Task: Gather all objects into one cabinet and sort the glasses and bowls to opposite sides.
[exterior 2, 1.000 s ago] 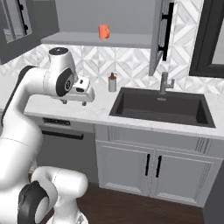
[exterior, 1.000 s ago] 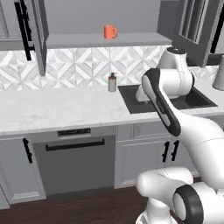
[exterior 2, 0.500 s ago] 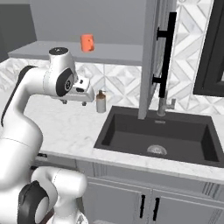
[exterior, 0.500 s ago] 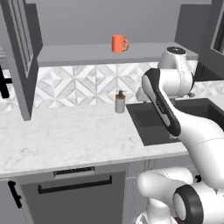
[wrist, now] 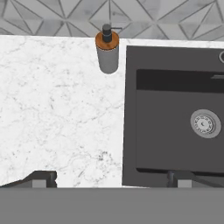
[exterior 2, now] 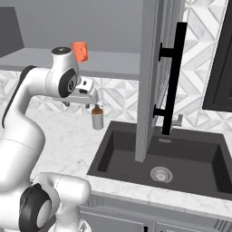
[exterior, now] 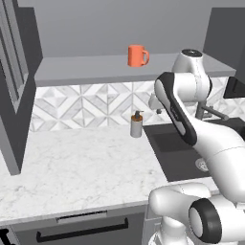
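Orange mug (exterior: 138,55) upright on open cabinet shelf (exterior: 95,69), handle to its right; likely rigid, light, glossy-slick, so pinch the rim wall or handle; gripper (wrist: 111,178) fingers apart, empty

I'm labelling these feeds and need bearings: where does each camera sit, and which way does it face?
Left base view: behind the arm's left, facing the orange mug on the cabinet shelf; arm at right.
Right base view: behind the arm's right, over the sink; arm at left.
Hand view: on the hand, looking down at the counter.
All share the soap dispenser.
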You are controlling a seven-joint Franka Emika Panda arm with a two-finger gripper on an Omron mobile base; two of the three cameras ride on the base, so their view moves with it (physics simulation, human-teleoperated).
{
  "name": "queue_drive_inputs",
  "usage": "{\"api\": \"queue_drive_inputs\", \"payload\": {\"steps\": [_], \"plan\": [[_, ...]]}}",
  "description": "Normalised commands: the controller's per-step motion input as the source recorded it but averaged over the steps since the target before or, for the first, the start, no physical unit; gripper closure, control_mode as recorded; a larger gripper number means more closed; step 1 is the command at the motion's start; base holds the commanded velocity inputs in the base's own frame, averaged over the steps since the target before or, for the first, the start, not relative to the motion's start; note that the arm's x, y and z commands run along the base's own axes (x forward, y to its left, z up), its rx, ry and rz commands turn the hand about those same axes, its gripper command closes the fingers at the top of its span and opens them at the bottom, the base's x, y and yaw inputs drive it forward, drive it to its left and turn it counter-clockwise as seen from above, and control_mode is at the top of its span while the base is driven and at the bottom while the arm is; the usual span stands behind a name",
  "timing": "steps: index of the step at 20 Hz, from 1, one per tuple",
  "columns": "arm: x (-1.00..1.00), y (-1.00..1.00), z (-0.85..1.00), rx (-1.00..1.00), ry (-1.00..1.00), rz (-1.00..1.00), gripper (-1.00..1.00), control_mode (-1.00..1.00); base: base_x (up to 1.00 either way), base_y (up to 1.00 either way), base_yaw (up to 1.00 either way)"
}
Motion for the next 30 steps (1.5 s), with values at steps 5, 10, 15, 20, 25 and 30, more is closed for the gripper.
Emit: {"api": "queue_drive_inputs", "payload": {"steps": [5, 10, 15, 20, 25, 30], "plan": [[0.00, 0.00, 0.00, 0.00, 0.00, 0.00, -1.00, 1.00, 0.33, 0.00, 0.00], [0.00, 0.00, 0.00, 0.00, 0.00, 0.00, -1.00, 1.00, 0.01, 0.00, 0.00], [0.00, -0.03, 0.09, 0.00, -0.17, 0.03, -1.00, -1.00, 0.00, -0.02, 0.04], [0.00, -0.18, 0.38, 0.05, -0.87, 0.26, -1.00, -1.00, 0.00, 0.00, 0.00], [0.25, -0.08, 0.24, 0.07, -0.67, 0.27, -1.00, -1.00, 0.00, 0.00, 0.00], [0.62, 0.18, 0.12, 0.01, -0.34, 0.04, -1.00, -1.00, 0.00, 0.00, 0.00]]}}
